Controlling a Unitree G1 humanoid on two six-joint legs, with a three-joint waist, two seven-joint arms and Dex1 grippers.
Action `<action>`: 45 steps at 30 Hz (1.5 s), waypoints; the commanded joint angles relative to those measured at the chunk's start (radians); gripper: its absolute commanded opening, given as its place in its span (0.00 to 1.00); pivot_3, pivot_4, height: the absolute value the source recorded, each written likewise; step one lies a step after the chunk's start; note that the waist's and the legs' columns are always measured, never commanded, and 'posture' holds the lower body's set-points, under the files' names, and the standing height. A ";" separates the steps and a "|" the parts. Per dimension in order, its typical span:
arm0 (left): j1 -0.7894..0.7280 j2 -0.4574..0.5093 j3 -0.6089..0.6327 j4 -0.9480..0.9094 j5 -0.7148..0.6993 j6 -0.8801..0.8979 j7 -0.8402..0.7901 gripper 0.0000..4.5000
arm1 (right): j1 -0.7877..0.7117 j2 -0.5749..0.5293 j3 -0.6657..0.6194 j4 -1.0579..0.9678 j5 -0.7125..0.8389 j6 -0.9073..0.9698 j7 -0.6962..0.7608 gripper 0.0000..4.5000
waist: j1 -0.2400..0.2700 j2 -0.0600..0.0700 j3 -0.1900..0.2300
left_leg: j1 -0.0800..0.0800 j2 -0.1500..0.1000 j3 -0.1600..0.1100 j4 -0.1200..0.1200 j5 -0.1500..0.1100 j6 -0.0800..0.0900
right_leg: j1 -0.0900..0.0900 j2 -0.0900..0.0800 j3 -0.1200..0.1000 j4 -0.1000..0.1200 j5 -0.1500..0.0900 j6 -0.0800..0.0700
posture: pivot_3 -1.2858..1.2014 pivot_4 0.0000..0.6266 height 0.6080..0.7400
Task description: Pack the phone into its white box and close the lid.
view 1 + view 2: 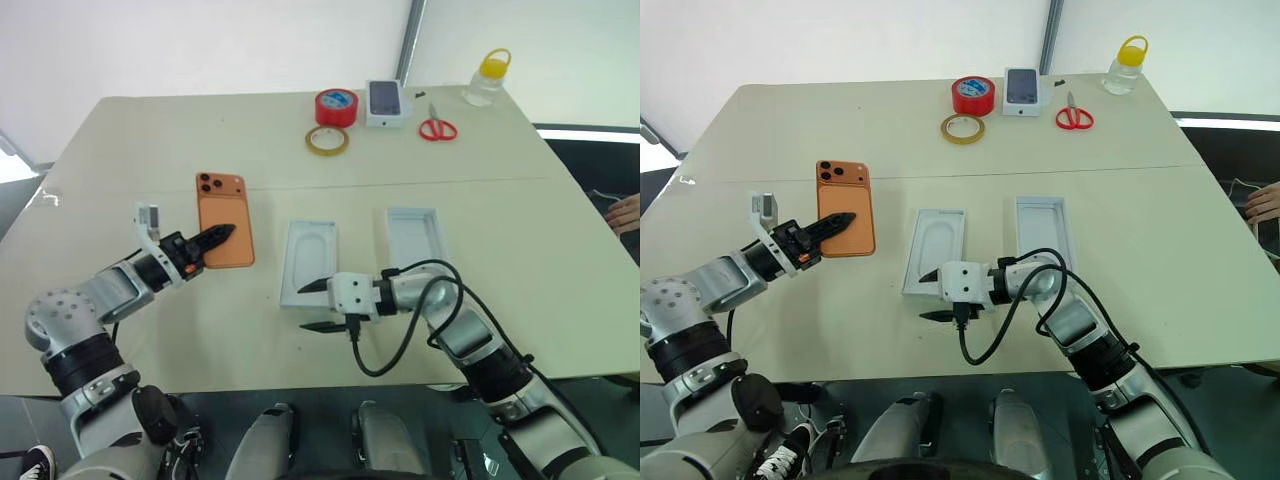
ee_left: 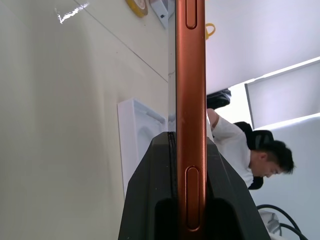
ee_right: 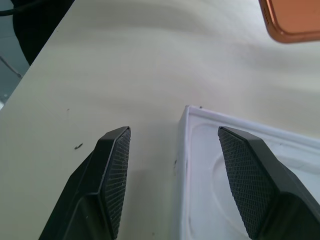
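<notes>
Gripping the phone (image 1: pixel 224 220) edge-on, left jaws (image 1: pixel 218 237) clamped, screen hidden, right jaws (image 1: pixel 313 306) spread empty.

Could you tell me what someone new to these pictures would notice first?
The orange phone, pinched by one long edge in the left gripper above the table's left side. Next, two white box halves lying open mid-table, the right gripper open beside the nearer one.

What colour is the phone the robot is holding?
Orange. The phone in the left gripper shows best in the left eye view.
</notes>
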 commanded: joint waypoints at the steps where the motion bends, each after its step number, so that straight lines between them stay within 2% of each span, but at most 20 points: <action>1: 0.012 0.002 -0.004 -0.057 -0.054 -0.017 0.002 0.00 | -0.012 0.005 0.014 0.015 -0.026 -0.039 -0.018 0.65 | 0.000 0.000 0.000 | 0.000 0.000 0.000 0.000 0.000 0.000 | 0.000 0.000 0.000 0.000 0.000 0.000 | 0.52 0.24 1.00; 2: 0.014 0.002 -0.008 -0.058 -0.060 -0.016 0.004 0.00 | -0.009 0.005 0.017 0.018 -0.025 -0.043 -0.015 0.65 | 0.000 0.000 0.000 | 0.000 0.000 0.000 0.000 0.000 0.000 | 0.000 0.000 0.000 0.000 0.000 0.000 | 0.52 0.24 1.00; 5: 0.019 0.002 -0.017 -0.058 -0.071 -0.018 0.007 0.00 | -0.007 0.005 0.023 0.031 -0.029 -0.046 -0.014 0.47 | 0.001 0.000 0.000 | 0.000 0.000 0.000 0.000 0.000 0.000 | 0.000 0.000 0.000 0.000 0.000 0.000 | 0.52 0.24 1.00; 9: 0.021 0.011 -0.030 -0.054 -0.080 -0.022 0.011 0.00 | -0.012 0.000 0.033 0.058 -0.055 -0.060 -0.021 0.03 | 0.001 0.000 0.000 | 0.000 0.000 0.000 0.000 0.000 0.000 | 0.000 0.000 0.000 -0.001 0.000 0.000 | 0.52 0.24 1.00; 14: 0.024 0.013 -0.051 -0.049 -0.085 -0.022 0.010 0.00 | -0.025 -0.012 0.046 0.078 -0.104 -0.078 -0.032 0.01 | 0.001 0.000 0.000 | 0.000 0.000 0.000 0.000 0.000 0.000 | 0.000 0.000 0.000 -0.001 0.000 0.000 | 0.52 0.24 1.00; 20: 0.021 -0.010 -0.070 -0.050 -0.092 -0.049 0.025 0.00 | -0.062 0.035 0.005 0.060 -0.038 -0.008 -0.028 0.01 | 0.000 0.000 0.000 | 0.000 0.000 0.000 0.000 0.000 0.000 | 0.001 0.000 0.000 -0.001 0.000 0.000 | 0.52 0.24 1.00; 28: 0.005 -0.059 -0.121 -0.045 -0.103 -0.096 0.044 0.00 | -0.189 0.087 -0.009 0.218 -0.091 -0.011 -0.122 0.01 | 0.002 -0.001 0.000 | 0.000 0.000 0.000 0.000 0.000 -0.001 | 0.001 0.000 0.000 -0.001 0.000 0.000 | 0.52 0.24 1.00; 33: 0.013 -0.068 -0.142 -0.060 -0.110 -0.114 0.051 0.00 | -0.189 0.100 -0.004 0.245 -0.088 -0.019 -0.121 0.01 | 0.000 -0.001 0.000 | 0.000 0.000 0.000 0.000 0.000 -0.001 | 0.001 0.000 0.000 -0.001 0.000 0.000 | 0.52 0.24 1.00; 36: 0.018 -0.053 -0.135 -0.050 -0.121 -0.120 0.056 0.00 | -0.179 0.093 -0.005 0.242 -0.094 -0.019 -0.124 0.21 | -0.002 -0.001 0.000 | 0.000 0.000 0.000 0.000 0.000 -0.001 | 0.001 0.000 0.000 -0.001 0.000 0.000 | 0.52 0.24 1.00; 43: 0.027 -0.013 -0.144 -0.033 -0.137 -0.132 0.048 0.00 | -0.160 0.070 -0.029 0.152 -0.015 0.013 -0.051 0.99 | -0.001 -0.001 0.000 | 0.000 0.000 0.000 0.000 0.000 -0.001 | 0.001 0.000 0.000 -0.001 0.000 0.000 | 0.52 0.24 1.00; 45: 0.026 -0.004 -0.146 -0.025 -0.139 -0.137 0.044 0.00 | -0.166 0.065 -0.057 0.125 0.031 0.041 -0.030 0.99 | 0.000 -0.001 0.000 | 0.000 0.000 0.000 0.000 0.000 -0.001 | 0.001 0.000 0.000 -0.001 0.000 0.000 | 0.52 0.24 1.00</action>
